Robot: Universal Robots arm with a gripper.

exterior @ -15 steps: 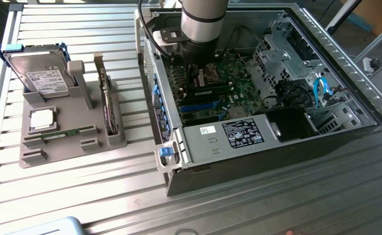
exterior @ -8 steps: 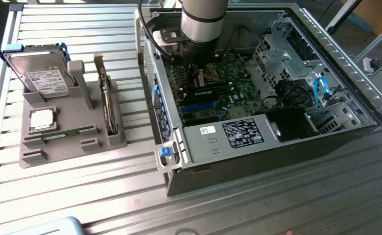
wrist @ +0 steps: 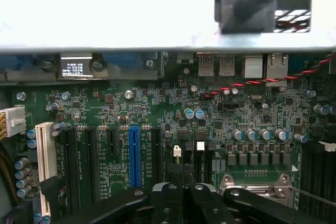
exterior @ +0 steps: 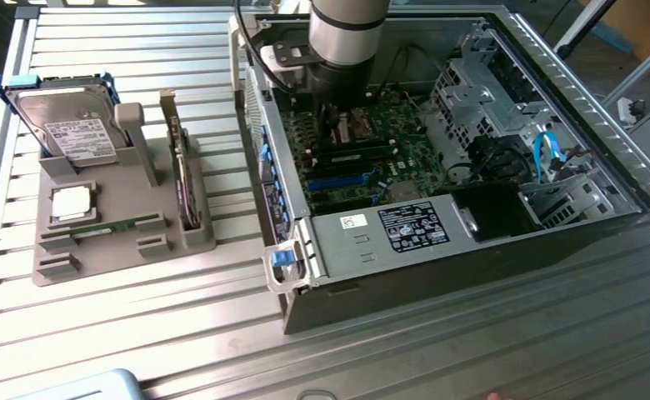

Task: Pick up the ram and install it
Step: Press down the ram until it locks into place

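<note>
- One open computer case (exterior: 592, 218) is counted.
- One grey holder (exterior: 102, 242) is seen.
- One hard drive (exterior: 67, 129), two ram (exterior: 119, 227) sticks, one expansion card (exterior: 178, 179) are counted.

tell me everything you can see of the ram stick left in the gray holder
The ram is a long, narrow, thin green circuit board with small dark chips. It lies flat and level in a shallow slot of the gray holder, near its front edge, in front of a white square part. It lies apart from the arm, which reaches into the open computer case.
</note>
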